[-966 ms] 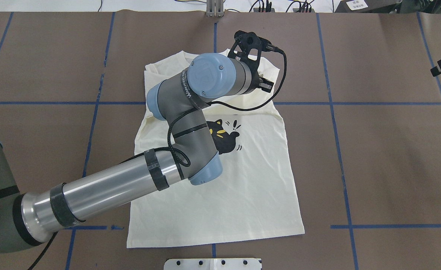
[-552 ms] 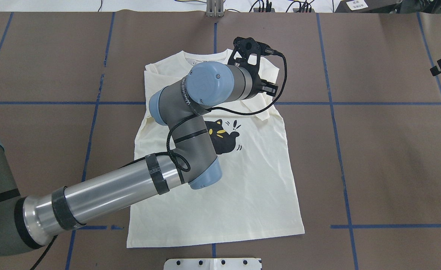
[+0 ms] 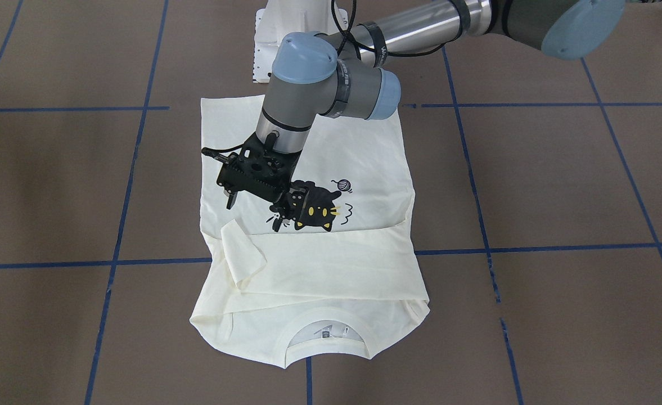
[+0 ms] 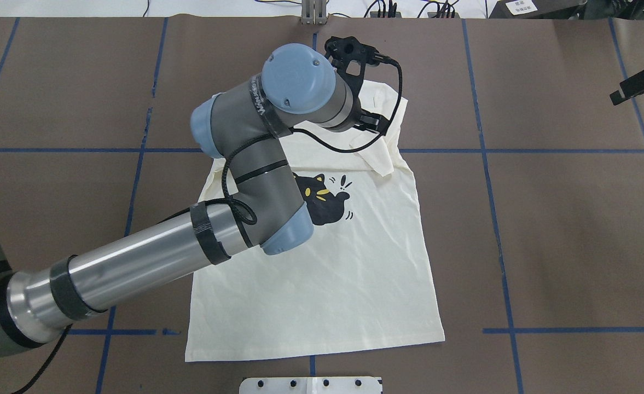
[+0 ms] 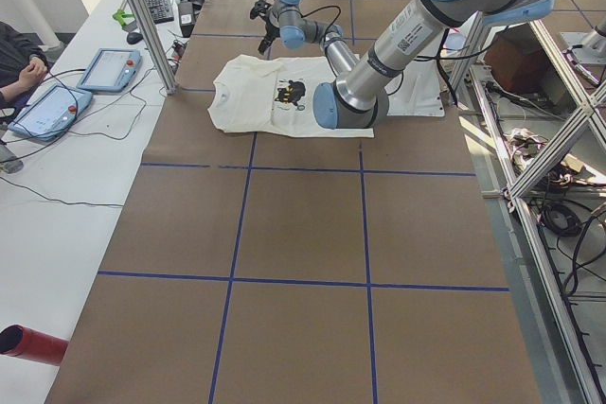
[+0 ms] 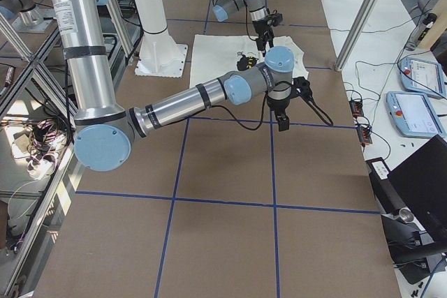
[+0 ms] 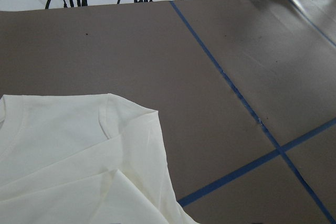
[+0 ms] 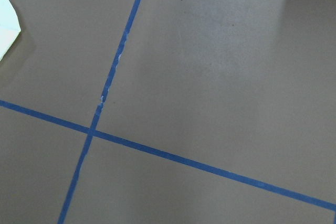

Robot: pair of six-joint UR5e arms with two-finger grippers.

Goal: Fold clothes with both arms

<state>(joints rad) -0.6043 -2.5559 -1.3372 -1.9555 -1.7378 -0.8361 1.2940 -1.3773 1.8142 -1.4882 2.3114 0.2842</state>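
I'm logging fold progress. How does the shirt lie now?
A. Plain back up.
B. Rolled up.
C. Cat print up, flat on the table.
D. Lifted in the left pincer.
C: the shirt lies spread on the table, its black cat print facing up.

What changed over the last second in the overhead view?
The left arm swung its wrist farther forward. The sleeve end, gripped a second ago, now lies folded on the shirt, free of the open left gripper. The shirt's body stayed put.
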